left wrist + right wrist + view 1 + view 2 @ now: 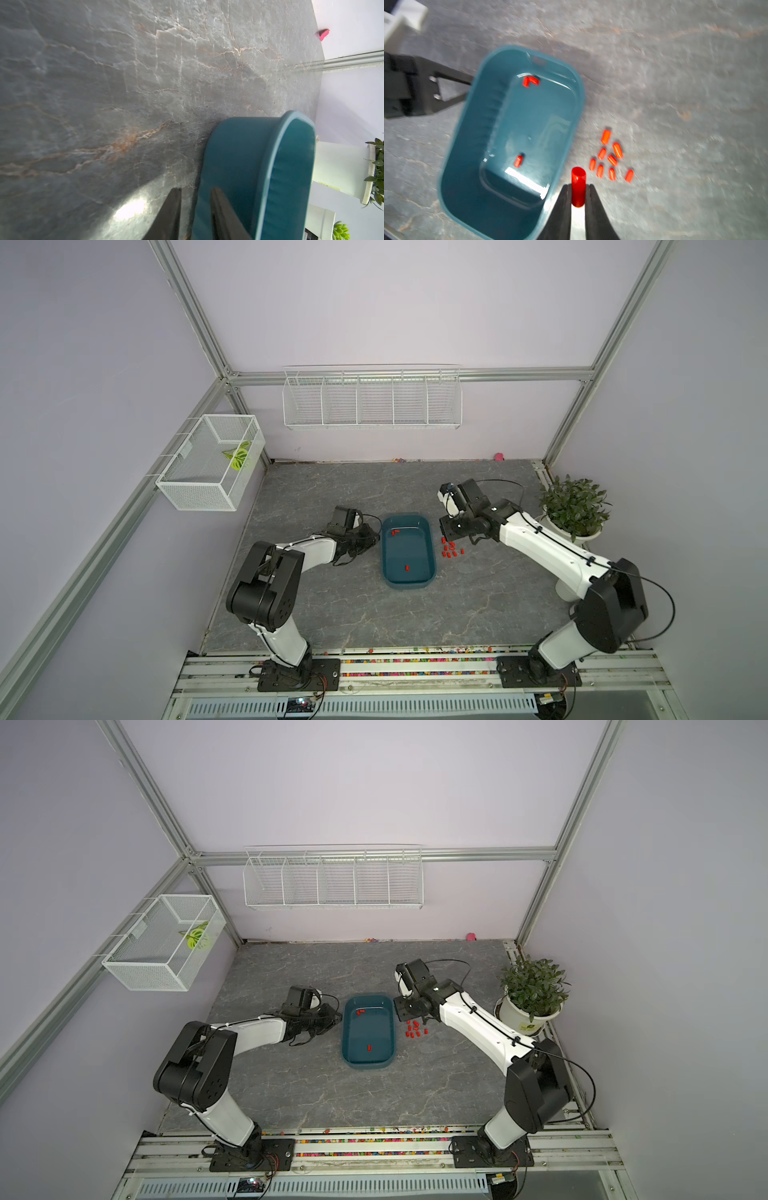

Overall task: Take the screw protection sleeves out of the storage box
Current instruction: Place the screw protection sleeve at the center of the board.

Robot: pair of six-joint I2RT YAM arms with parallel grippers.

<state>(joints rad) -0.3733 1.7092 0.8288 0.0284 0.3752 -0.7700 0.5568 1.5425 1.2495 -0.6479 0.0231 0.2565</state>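
The teal-blue storage box (409,549) sits mid-table between the arms. Three red screw protection sleeves lie in it: a pair (530,81) by the far end and a single one (518,161) near the front. Several more sleeves (610,160) lie in a cluster on the table right of the box. My right gripper (578,186) hangs just outside the box's right rim, shut on one red sleeve (578,193) that stands up between its fingers. My left gripper (195,190) lies on its side against the box's left outer wall (239,155), its fingers a little apart with nothing between them.
A potted plant (573,506) in a white pot stands at the table's right edge behind the right arm. White wire baskets (372,400) hang on the back and left walls. Coloured beads (415,662) line the front rails. A pink object (499,456) lies by the back wall.
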